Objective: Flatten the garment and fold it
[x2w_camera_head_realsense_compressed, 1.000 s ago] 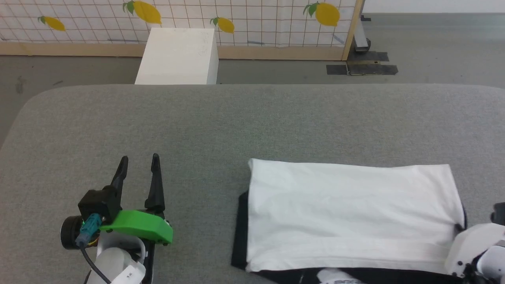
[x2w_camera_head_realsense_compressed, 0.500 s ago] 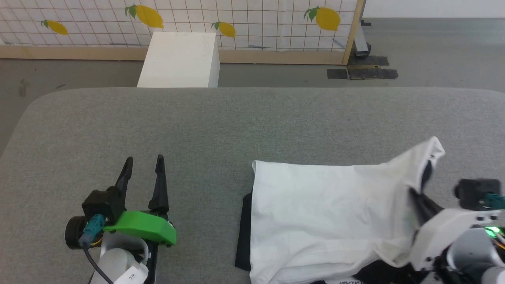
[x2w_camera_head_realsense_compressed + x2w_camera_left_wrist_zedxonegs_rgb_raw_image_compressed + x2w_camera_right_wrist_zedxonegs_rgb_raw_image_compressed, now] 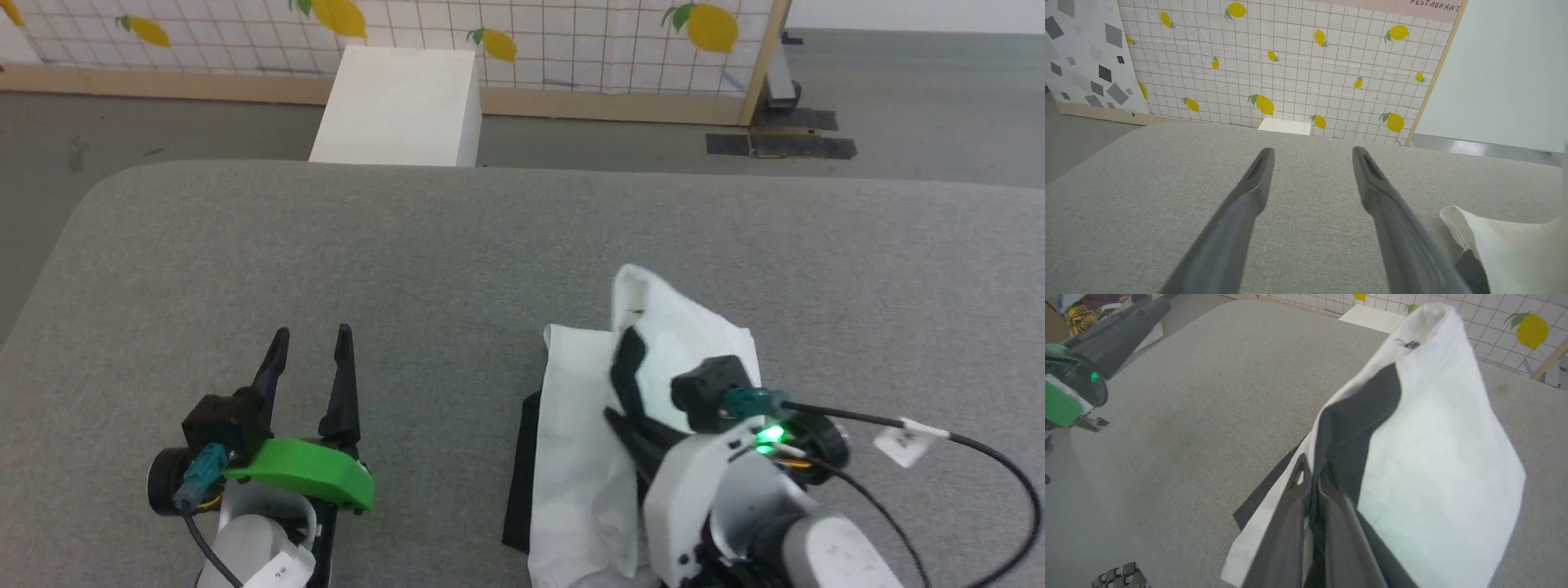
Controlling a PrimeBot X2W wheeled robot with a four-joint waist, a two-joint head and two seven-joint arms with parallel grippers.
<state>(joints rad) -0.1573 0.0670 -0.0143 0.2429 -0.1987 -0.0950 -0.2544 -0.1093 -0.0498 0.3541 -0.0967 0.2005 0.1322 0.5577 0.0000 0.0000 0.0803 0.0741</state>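
The garment (image 3: 580,457), white with black edges, lies partly folded on the grey table (image 3: 490,245), right of centre near the front. My right gripper (image 3: 624,384) is shut on the garment's right end and holds that flap (image 3: 678,327) lifted and carried leftward over the rest. In the right wrist view the shut fingers (image 3: 1290,522) pinch white and black cloth (image 3: 1425,428) that drapes upward beyond them. My left gripper (image 3: 310,343) rests open at the lower left, apart from the cloth, nothing between its fingers (image 3: 1249,192). The garment's corner (image 3: 1502,245) shows at the left wrist view's lower right.
A white box (image 3: 400,106) stands on the floor just beyond the table's far edge. A lemon-patterned panel (image 3: 571,41) with a wooden frame runs behind it. The table's left corner is rounded. A cable (image 3: 963,457) trails from my right wrist.
My right gripper has lifted the garment's right end and swung it left across the flat part, halving the visible spread. The head camera has shifted slightly. My left gripper has stayed put.
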